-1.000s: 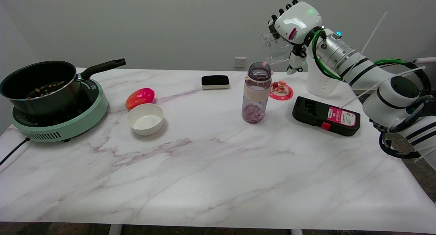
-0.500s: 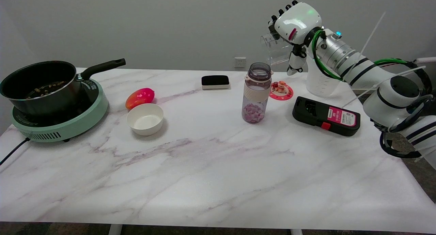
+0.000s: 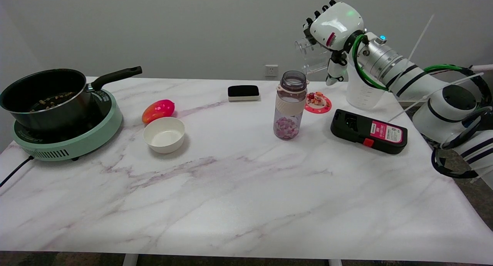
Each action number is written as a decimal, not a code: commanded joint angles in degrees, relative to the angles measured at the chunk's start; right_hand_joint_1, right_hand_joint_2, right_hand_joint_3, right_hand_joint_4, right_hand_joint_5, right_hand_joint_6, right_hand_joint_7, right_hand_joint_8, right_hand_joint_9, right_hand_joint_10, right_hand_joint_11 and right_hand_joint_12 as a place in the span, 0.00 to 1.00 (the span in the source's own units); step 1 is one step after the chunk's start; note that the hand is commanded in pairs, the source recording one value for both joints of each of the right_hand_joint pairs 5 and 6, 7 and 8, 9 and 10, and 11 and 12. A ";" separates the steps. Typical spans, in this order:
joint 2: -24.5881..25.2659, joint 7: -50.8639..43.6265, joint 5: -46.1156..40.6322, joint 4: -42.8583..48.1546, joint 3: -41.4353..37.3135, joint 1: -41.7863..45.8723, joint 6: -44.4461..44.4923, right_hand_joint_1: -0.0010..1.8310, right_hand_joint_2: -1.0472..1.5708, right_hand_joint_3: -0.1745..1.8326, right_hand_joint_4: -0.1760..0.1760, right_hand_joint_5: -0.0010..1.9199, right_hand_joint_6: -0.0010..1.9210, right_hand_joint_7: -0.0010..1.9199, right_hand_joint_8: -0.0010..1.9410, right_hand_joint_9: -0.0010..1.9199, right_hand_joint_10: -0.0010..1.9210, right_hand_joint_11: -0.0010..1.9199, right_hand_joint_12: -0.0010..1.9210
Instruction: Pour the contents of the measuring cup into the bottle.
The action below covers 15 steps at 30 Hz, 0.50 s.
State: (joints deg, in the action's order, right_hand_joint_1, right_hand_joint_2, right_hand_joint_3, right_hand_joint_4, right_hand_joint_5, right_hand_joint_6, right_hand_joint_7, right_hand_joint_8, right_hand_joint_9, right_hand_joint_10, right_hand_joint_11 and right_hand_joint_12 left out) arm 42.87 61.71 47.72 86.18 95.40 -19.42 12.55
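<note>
Measuring cup: we see the clear measuring cup [image 3: 312, 54] held in the air, tipped on its side with its mouth toward the left, above and a little right of the bottle.
Robot hand: the right robot hand [image 3: 334, 27] grips the measuring cup, its fingers wrapped around the far side; the white back of the hand faces us.
Bottle: the clear bottle [image 3: 289, 105] stands upright on the bench with its top open, and we see pink and pale pieces piled in its bottom.
Coaster: a round pink coaster [image 3: 318, 103] with small figures on it lies just behind and right of the bottle.
Black case: a black case [image 3: 368, 131] with a pink label lies flat to the right of the bottle.
Second cup: a frosted cup [image 3: 362, 92] stands behind the arm, partly hidden.
Sponge: a black and white block [image 3: 243, 92] sits near the back edge.
Bowl: 1 white bowl [image 3: 164, 134] sits left of centre, with a red-orange fruit [image 3: 158, 110] just behind it.
Cooker: a green cooker [image 3: 69, 137] on the far left carries a black pan [image 3: 42, 98] with dark bits inside.
Bench: white marble with pink veins [image 3: 246, 204].
</note>
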 commanded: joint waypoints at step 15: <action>-0.22 0.32 1.31 4.64 0.35 0.32 0.50 0.65 1.00 0.25 0.50 1.00 1.00 1.00 0.99 0.89 0.89 0.73 0.73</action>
State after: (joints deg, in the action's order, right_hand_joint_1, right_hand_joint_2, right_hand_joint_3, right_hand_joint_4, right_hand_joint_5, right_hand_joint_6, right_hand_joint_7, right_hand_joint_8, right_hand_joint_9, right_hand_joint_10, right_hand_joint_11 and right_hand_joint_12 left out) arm 42.73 61.92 48.40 87.58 95.49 -19.44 12.68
